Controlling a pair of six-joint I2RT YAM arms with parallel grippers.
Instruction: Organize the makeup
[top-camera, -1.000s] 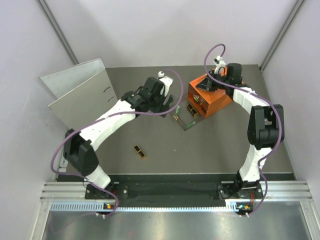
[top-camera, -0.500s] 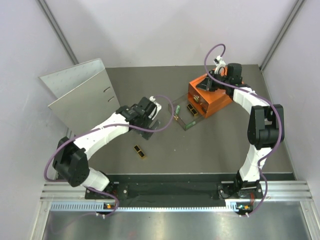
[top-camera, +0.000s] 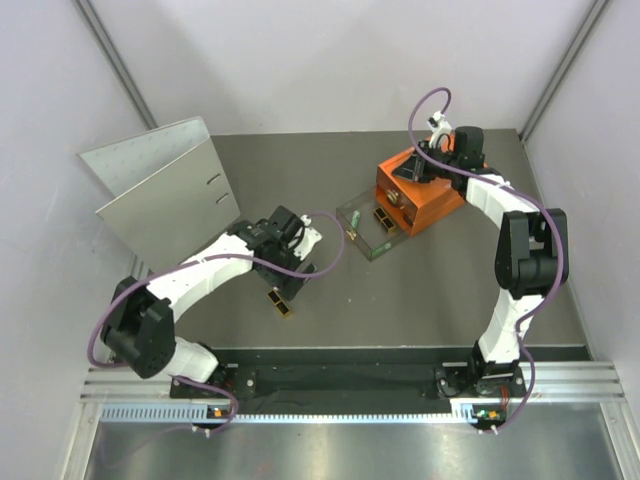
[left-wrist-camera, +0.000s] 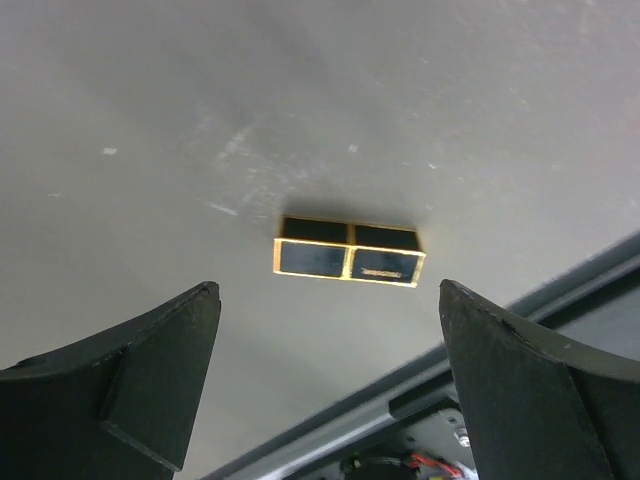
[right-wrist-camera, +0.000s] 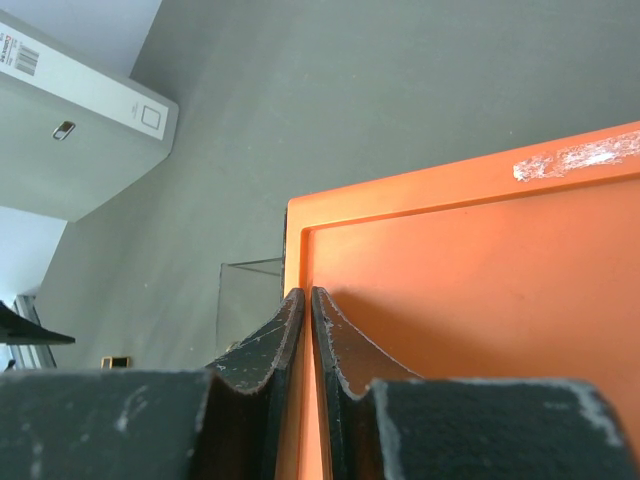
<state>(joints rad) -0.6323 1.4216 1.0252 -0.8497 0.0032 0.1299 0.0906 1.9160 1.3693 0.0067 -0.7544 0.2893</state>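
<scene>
A small black-and-gold palette (top-camera: 280, 302) lies flat on the grey table; in the left wrist view it (left-wrist-camera: 348, 252) sits just beyond and between my fingers. My left gripper (top-camera: 300, 262) hovers over it, open and empty (left-wrist-camera: 325, 300). A second black-and-gold palette (top-camera: 383, 217) lies in the clear drawer (top-camera: 366, 232) pulled out of the orange drawer box (top-camera: 420, 190). My right gripper (top-camera: 415, 172) is shut and empty, its tips (right-wrist-camera: 306, 295) over the box's top front edge. The green tubes are in the clear drawer too.
A large grey ring binder (top-camera: 165, 190) stands open at the back left, also in the right wrist view (right-wrist-camera: 80, 130). The black rail of the table's front edge (left-wrist-camera: 420, 400) lies just past the palette. Side walls close in the table.
My left arm has swung back from the clear drawer toward the near edge and now hangs over the palette on the table. The right arm has not moved.
</scene>
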